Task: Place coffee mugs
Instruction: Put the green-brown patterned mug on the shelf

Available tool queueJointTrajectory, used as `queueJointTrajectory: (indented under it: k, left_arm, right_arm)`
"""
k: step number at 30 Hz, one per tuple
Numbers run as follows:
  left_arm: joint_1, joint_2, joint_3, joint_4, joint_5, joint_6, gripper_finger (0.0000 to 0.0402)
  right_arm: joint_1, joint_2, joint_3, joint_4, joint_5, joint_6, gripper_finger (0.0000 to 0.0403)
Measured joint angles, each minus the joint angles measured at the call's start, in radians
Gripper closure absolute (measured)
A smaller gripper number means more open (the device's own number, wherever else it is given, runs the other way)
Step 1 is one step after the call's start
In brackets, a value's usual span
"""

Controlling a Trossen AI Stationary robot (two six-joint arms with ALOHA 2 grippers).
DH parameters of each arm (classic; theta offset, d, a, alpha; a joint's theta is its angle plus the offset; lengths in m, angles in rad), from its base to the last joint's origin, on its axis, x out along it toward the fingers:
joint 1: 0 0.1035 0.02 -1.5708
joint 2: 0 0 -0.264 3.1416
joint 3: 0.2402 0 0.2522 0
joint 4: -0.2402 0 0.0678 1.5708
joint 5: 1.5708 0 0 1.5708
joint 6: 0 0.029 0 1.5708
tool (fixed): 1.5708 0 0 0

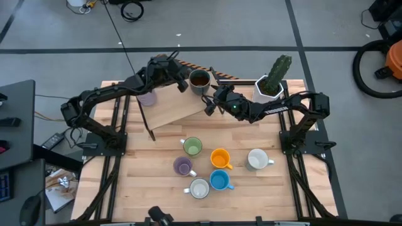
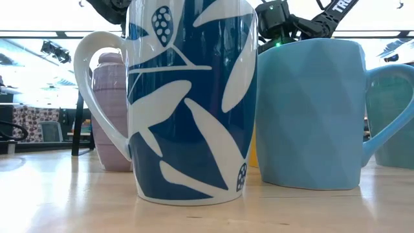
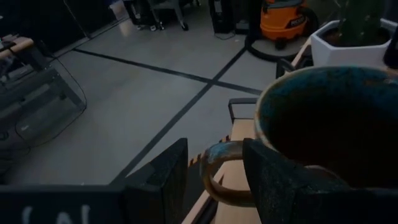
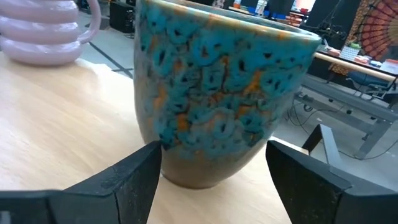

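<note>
A dark brown mug (image 1: 200,80) with a teal and orange speckled outside (image 4: 217,87) stands on the far right corner of a raised wooden board (image 1: 173,107). My left gripper (image 1: 186,81) reaches it from the table's left and is part open around its handle. My right gripper (image 1: 209,103) stands open on the near right side. Its fingers flank the mug's base (image 4: 205,177), and I see no touch. A purple mug (image 1: 146,97) stands on the board's left part. My left gripper has the mug's handle loop (image 3: 214,180) between its two fingers. It comes from the table's left and slants slightly down. The finger (image 3: 280,180) nearer the mug's body hides where it meets the mug. The mug stays upright, its base on the board.
On the table's near half stand a green mug (image 1: 192,146), a purple one (image 1: 182,166), an orange one (image 1: 220,158), a blue one (image 1: 219,180) and two white ones (image 1: 256,159) (image 1: 199,188). A white pot with a cactus (image 1: 270,85) stands at the far right.
</note>
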Motion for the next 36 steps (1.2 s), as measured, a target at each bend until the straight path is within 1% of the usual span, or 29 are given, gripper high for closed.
queueJointTrajectory:
  k: [6, 9, 12, 16, 21, 26, 36]
  left_arm:
    - [0.000, 0.000, 0.003, -0.021, -0.013, 0.045, 0.0242]
    - [0.012, 0.000, 0.053, -0.102, 0.003, 0.049, 0.0242]
    - [0.025, 0.003, 0.084, -0.125, 0.033, 0.051, 0.0242]
    - [0.055, 0.007, 0.133, -0.210, 0.040, 0.069, 0.0242]
    - [0.077, 0.010, 0.158, -0.332, 0.044, 0.096, 0.0242]
    - [0.099, 0.007, 0.166, -0.343, 0.120, 0.094, 0.0242]
    - [0.141, 0.008, 0.165, -0.340, 0.131, 0.118, 0.0242]
  right_arm:
    - [-0.004, -0.003, 0.000, -0.001, -0.011, -0.023, 0.0109]
    - [-0.005, -0.007, 0.000, 0.001, -0.012, -0.026, 0.0110]
    - [-0.014, -0.007, 0.000, -0.001, -0.015, -0.026, 0.0110]
    - [-0.019, -0.007, 0.000, -0.010, -0.016, -0.026, 0.0110]
    - [-0.019, -0.009, 0.000, -0.024, -0.017, -0.026, 0.0110]
    - [-0.019, -0.009, 0.000, -0.027, -0.017, -0.026, 0.0110]
    - [-0.019, -0.009, 0.000, -0.023, -0.018, -0.019, 0.0110]
